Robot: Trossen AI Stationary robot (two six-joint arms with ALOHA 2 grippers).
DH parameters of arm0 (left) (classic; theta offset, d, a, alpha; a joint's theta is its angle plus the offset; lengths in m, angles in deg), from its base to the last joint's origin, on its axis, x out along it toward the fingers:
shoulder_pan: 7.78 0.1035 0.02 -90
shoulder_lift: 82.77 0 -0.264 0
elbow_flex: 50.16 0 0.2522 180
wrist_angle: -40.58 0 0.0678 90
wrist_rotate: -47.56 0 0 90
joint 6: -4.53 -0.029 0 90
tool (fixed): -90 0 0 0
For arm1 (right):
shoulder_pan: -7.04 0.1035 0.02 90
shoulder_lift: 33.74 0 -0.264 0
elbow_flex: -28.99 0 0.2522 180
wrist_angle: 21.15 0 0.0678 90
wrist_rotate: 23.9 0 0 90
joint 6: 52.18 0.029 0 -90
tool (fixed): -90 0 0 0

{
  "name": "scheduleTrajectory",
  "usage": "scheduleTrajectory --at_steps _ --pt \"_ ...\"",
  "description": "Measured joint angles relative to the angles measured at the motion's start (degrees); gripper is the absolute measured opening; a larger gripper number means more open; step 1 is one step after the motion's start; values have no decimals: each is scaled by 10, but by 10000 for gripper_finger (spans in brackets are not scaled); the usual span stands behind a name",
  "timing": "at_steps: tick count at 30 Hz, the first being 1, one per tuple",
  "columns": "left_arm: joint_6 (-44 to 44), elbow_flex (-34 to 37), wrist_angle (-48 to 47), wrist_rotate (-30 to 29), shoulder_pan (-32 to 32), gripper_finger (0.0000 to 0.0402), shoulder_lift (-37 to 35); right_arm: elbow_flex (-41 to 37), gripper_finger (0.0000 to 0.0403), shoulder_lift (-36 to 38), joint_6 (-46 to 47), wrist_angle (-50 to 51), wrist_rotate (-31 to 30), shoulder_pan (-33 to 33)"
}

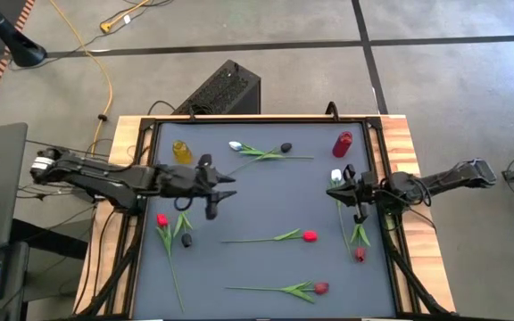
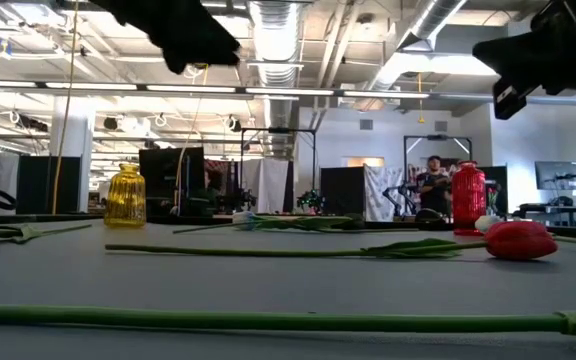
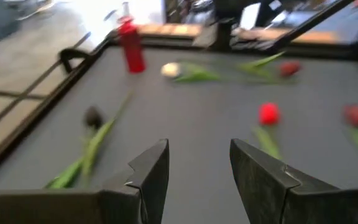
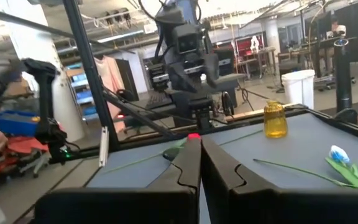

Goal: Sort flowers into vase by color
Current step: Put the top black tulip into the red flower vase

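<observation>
A: Look at the left jaws [image 3: 197, 180]. They stand apart with nothing between them.

B: What is just ahead of them?

A: Bare bench [image 1: 266, 205] first. A little farther, off to one side, lies a dark tulip [image 3: 93, 117] with its green stem. Farther on is a red tulip [image 3: 268, 114]. Beyond that are a white tulip [image 3: 170, 70] and the red vase [image 3: 130, 45].

B: So what should it do, do you think?

A: I think it has to pick one flower. It should come down over the thin stem, with one jaw on each side, and squeeze softly. The stem is skinny and could slip out.

B: And the right jaws [image 4: 199, 163]?

A: Clenched tight together, with nothing in them that I can see. A flower [image 1: 358, 234] lies on the bench right under that arm in the view from above.

B: What can the top view show that the others can't?

A: All the flowers at once. There is the red vase [image 1: 342, 144] on the right arm's side and the yellow vase [image 1: 181, 151] on the left arm's side, both at the back of the bench.

B: And the low view?

A: It shows both vases standing upright with no flowers in them. It also shows a person [image 2: 433, 182] far off in the room.
</observation>
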Motion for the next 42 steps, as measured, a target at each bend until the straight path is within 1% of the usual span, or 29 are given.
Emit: scheduleTrajectory --at_steps 4,7,11,13,16,20,24,29,33,38,40,42 --pt "-10 -22 -3 -4 61 160 65 1 37 -45 -24 -37 -2 -8" --pt "11 -33 -7 1 113 160 110 14 37 -77 -49 -37 -4 -15" --pt "34 -48 -16 44 176 160 166 43 40 -122 -86 -37 -27 -15" --pt "31 -55 -18 58 198 160 193 60 46 -146 -108 -36 -28 -15" --pt "28 -67 -22 76 223 160 235 92 62 -180 -116 -35 -28 -15" --pt "18 -89 -35 96 241 160 289 136 92 -227 -113 -3 -28 -9" --pt "3 -100 -41 98 250 160 338 171 122 -270 -102 8 -28 -1" --pt "-13 -102 -38 97 253 160 370 196 146 -309 -79 10 -27 10" --pt "-21 -102 -36 91 254 160 379 197 150 -327 -81 12 -27 27" --pt "-34 -102 -39 114 256 157 381 198 146 -342 -81 11 -27 42" --pt "-32 -102 -39 115 256 146 381 198 144 -344 -81 11 -27 48" --pt "-30 -102 -41 115 256 124 381 198 143 -344 -82 11 -27 52"
